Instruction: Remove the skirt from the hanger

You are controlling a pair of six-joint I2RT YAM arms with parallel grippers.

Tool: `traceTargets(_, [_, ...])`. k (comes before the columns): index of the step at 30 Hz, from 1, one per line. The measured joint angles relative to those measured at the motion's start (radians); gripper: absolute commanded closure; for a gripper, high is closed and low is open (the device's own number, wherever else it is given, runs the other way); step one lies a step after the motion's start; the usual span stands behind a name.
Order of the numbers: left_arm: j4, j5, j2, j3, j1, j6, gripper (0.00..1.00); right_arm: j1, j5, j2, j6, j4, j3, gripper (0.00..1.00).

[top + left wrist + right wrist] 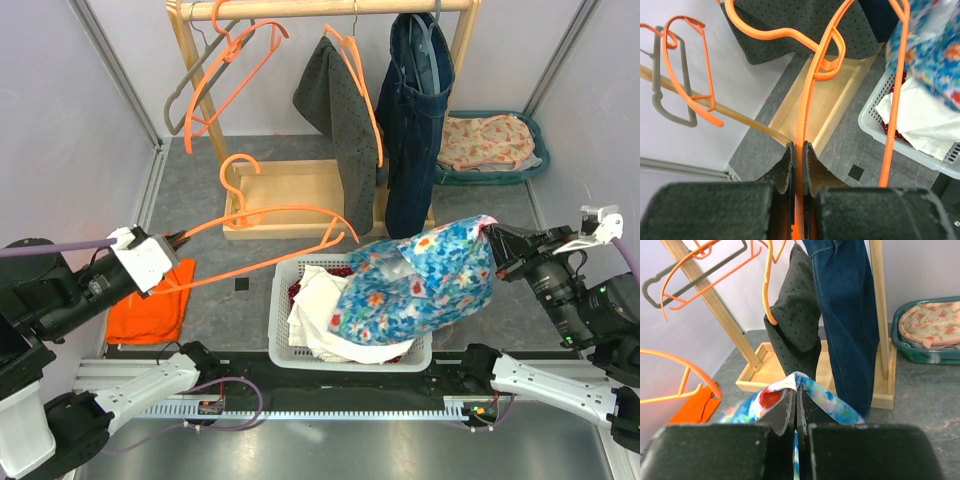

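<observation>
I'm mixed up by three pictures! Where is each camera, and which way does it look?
Top: above, behind the arms, looking down; both arms show, left gripper holding the hanger, right gripper holding the skirt.
Left wrist: on the left arm, facing the rack along the hanger; its shut gripper shows.
Right wrist: on the right arm, facing the jeans; its gripper pinches the skirt.
Shared: all three show the rack.

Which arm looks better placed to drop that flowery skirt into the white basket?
Right, probably. The right claw is shut on the flowery skirt, which hangs over the white basket. The left claw is shut on the orange hanger, off to the side.
</observation>
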Motion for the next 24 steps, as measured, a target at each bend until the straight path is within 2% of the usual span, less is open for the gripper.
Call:
traceTargets(4, [0.042, -0.055, -0.011, -0.051, -0.001, -0.046, 0.98, 0.000, -0.022, 0.029, 0.017, -0.019, 0.002, 1.00])
traceTargets(11, [0.208, -0.387, 0.073, -0.138, 0.000, -0.135, 0.98, 0.000, -0.166, 0.201, 0.041, -0.007, -0.022, 1.00])
traceTargets(16, [0.293, -0.538, 0.187, -0.039, 0.000, -0.127, 0.98, 0.000, -0.288, 0.264, 0.049, 0.014, -0.023, 1.00])
traceTargets(21, [0.377, -0.566, 0.218, 0.084, 0.000, -0.083, 0.98, 0.000, -0.430, 0.303, 0.047, 0.050, 0.011, 1.00])
traceTargets(24, [0.444, -0.565, 0.211, 0.121, 0.000, -0.044, 0.98, 0.007, -0.529, 0.383, 0.033, 0.054, 0.132, 1.00])
